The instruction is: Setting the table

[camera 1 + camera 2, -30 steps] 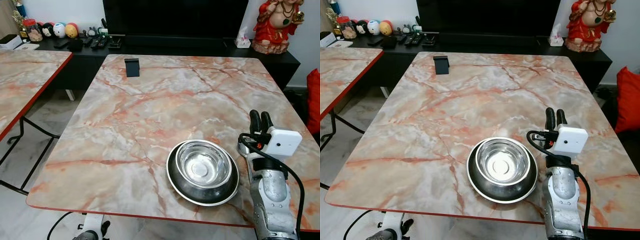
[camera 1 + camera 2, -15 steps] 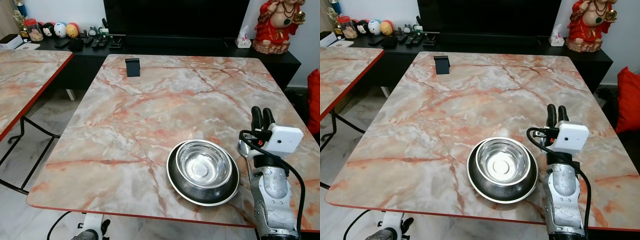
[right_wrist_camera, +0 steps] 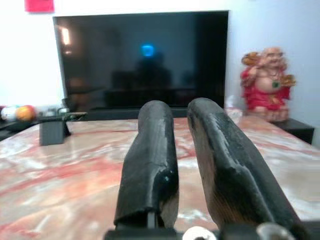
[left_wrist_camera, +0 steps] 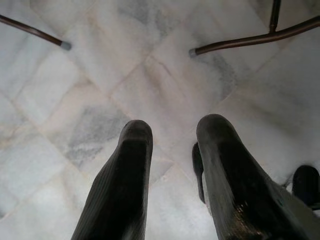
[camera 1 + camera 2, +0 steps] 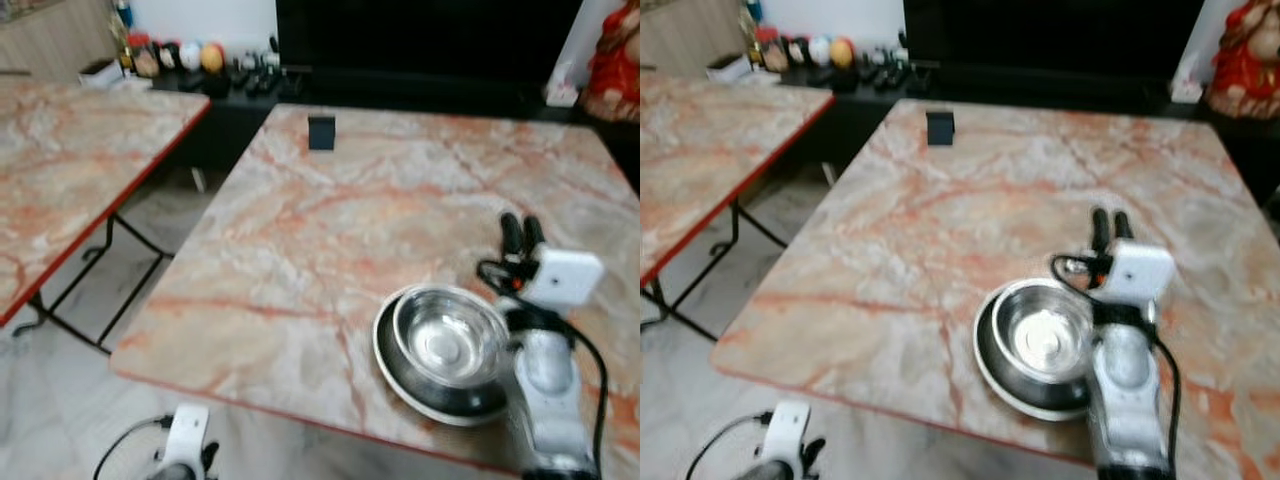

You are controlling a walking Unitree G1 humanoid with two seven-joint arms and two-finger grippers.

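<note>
Bowls [image 5: 440, 350] nested at lower right sit near the table [image 5: 330, 240] edge, so the right gripper [image 5: 522, 232], fingers nearly together and empty, could knock them off.

The head camera has swung toward nine o'clock and both eye views have gone blurred. The desk [image 5: 330, 230] now sits further toward three o'clock in view, and more of the second desk [image 5: 70, 170] and the floor [image 5: 70, 400] beneath it shows at nine o'clock. The red statue [image 5: 1245, 60] has slid to the three o'clock edge. The nested steel bowls [image 5: 445, 350] appear shifted with the scene, closer to the right gripper, which stays about where it was in view.
</note>
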